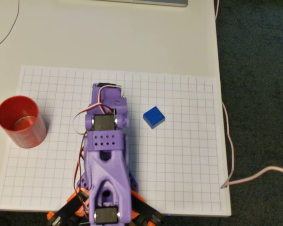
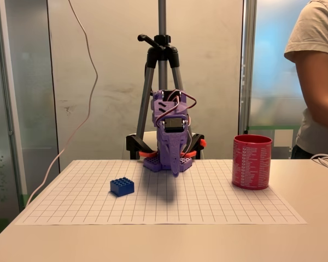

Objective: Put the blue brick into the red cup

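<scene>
The red cup (image 1: 20,121) stands upright, holding no brick; the pincer (image 2: 175,168) hangs closed, gripping nothing.

— Where are your cameras?
— Your overhead view looks straight down at the grid sheet (image 1: 179,155); your fixed view sits low at the surface's far edge, facing the arm (image 2: 172,139). Both share the sheet.

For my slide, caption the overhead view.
Purple arm folded between blue brick and red cup on grid sheet.
</scene>
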Robot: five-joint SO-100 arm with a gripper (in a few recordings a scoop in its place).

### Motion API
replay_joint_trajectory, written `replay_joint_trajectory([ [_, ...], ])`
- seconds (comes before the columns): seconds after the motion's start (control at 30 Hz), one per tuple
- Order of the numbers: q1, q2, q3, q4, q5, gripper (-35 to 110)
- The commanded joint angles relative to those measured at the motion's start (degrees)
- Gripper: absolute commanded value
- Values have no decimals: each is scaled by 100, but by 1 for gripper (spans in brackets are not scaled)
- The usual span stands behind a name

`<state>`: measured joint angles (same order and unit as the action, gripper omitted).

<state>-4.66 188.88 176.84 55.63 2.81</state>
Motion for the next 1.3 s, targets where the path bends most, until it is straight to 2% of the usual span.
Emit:
replay_joint_trajectory([
  [0.0, -211, 35, 0, -44, 281, 0],
  [0.63, -272, 35, -149, 26, 325, 0],
  [0.87, -97, -378, -2399, 1222, 545, 0],
  [1.1, 747, -3480, -5906, 2812, 1116, 0],
  [1.27, 1424, -5528, -8183, 4201, 1916, 0],
])
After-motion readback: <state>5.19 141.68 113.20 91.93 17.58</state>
